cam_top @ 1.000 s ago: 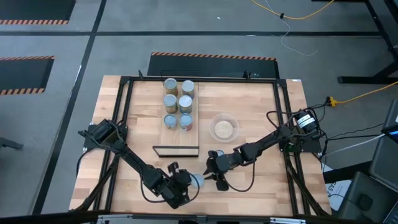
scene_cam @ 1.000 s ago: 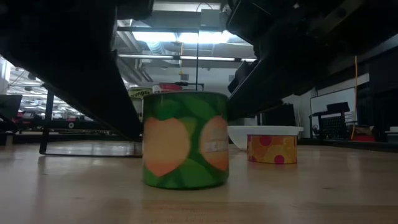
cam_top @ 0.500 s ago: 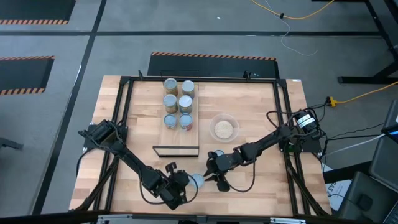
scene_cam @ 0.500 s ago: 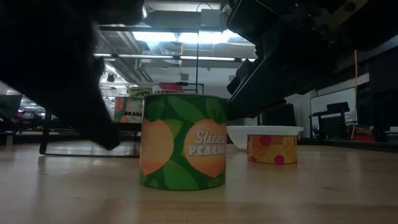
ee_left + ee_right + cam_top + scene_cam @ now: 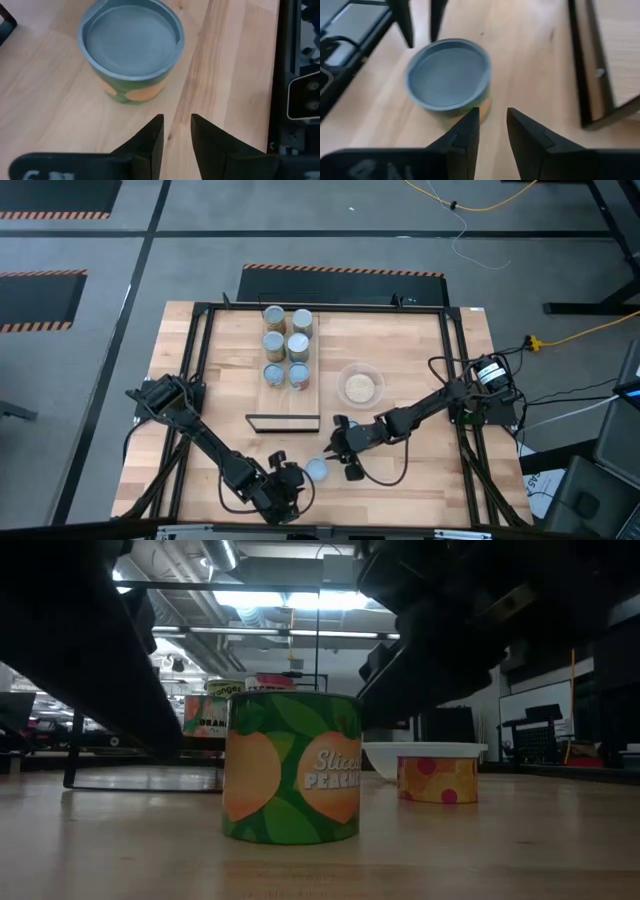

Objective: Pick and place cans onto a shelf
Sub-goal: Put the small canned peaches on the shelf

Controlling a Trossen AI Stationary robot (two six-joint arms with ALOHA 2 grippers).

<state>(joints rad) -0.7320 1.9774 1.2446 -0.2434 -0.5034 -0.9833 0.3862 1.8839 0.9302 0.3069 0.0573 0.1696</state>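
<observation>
Backing off toward 7 o'clock, my left gripper (image 5: pixel 290 483) has let go of the can (image 5: pixel 316 470), which stands free and upright on the table (image 5: pixel 420 350) near its 6 o'clock edge. Both grippers hold nothing, fingers only narrowly apart. My right gripper (image 5: pixel 345 454) sits just beside the can at its 2 o'clock. To take it well, I judge I must spread wider first, centre over the lid, then lift toward the shelf (image 5: pixel 310 355) at 12 o'clock, where six tins stand.
</observation>
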